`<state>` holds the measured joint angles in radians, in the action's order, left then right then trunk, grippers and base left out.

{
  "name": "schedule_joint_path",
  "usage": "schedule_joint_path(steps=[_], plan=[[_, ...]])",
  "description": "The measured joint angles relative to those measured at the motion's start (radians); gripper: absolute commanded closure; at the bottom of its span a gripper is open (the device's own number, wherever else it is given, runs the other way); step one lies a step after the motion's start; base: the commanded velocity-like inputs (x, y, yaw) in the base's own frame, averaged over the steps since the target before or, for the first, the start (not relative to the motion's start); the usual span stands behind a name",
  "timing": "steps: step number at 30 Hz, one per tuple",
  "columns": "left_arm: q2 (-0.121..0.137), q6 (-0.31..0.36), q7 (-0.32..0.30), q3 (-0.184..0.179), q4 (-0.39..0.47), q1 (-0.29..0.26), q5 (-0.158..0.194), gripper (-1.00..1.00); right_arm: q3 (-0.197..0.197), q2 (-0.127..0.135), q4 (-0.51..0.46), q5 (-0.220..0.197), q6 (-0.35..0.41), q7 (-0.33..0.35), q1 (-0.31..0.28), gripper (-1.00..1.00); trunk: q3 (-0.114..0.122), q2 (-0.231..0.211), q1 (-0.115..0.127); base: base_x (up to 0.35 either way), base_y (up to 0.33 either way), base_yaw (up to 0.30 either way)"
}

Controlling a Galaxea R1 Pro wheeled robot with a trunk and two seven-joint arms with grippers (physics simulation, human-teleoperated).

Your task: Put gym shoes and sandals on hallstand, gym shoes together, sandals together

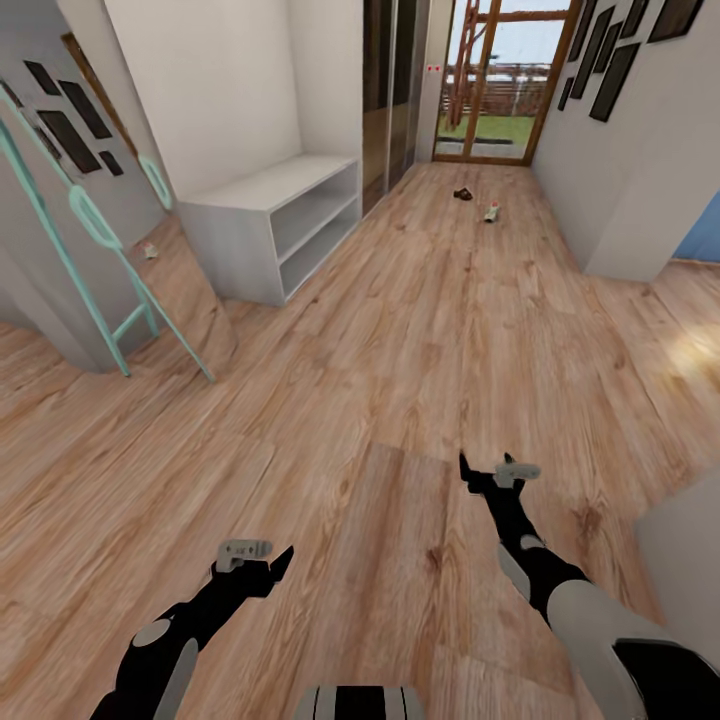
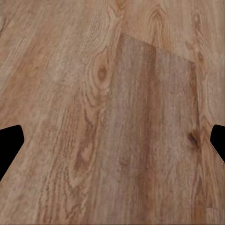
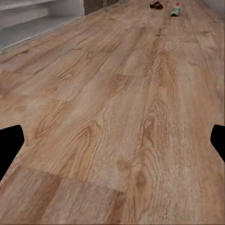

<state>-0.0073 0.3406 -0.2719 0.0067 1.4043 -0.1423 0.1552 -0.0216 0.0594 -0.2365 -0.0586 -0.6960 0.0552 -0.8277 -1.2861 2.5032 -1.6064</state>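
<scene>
Far ahead of both grippers, near the glass door at the corridor's end, lie a dark brown sandal (image 1: 462, 194) and a gym shoe (image 1: 491, 212), close beside each other on the wood floor (image 1: 400, 380). At this range the sandal is only a low dark shape, and the gym shoe a pale one with a hint of green and red; laces and stripes are too small to make out. I cannot tell where the other shoe and sandal are.

Both arms hang low and forward over bare planks, which reads as a travelling pose: nothing is within reach, so they are kept tucked and out of the way. The left gripper (image 1: 262, 562) and right gripper (image 1: 488, 474) each hold nothing; in the wrist views the dark fingertips sit at opposite edges with floor between them, so both look spread wide.

Ahead and to the left of the left gripper stands the grey shoe rack (image 1: 275, 215), with bare shelves, well short of the shoes. The robot likely must drive past it to fetch them.
</scene>
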Motion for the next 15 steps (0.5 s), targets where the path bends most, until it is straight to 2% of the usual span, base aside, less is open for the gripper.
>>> schedule_joint_path(steps=[3,8,15], plan=[[0.000,0.000,0.000,0.001,0.000,0.000,0.001,-1.00,0.001,-0.001,0.022,-0.001,-0.075,0.001,0.000,-1.00,0.000,0.000,0.000,0.310,-0.130,0.000],[0.000,0.000,0.001,0.000,0.000,0.000,0.004,-1.00,0.003,-0.001,0.029,-0.001,-0.097,0.000,0.000,-1.00,0.000,0.000,0.000,0.328,-0.013,0.000],[0.000,0.001,0.001,0.002,0.001,0.000,0.005,-1.00,0.004,-0.001,0.029,-0.001,-0.100,0.000,0.000,-1.00,0.000,0.000,0.000,0.335,0.085,0.000]])
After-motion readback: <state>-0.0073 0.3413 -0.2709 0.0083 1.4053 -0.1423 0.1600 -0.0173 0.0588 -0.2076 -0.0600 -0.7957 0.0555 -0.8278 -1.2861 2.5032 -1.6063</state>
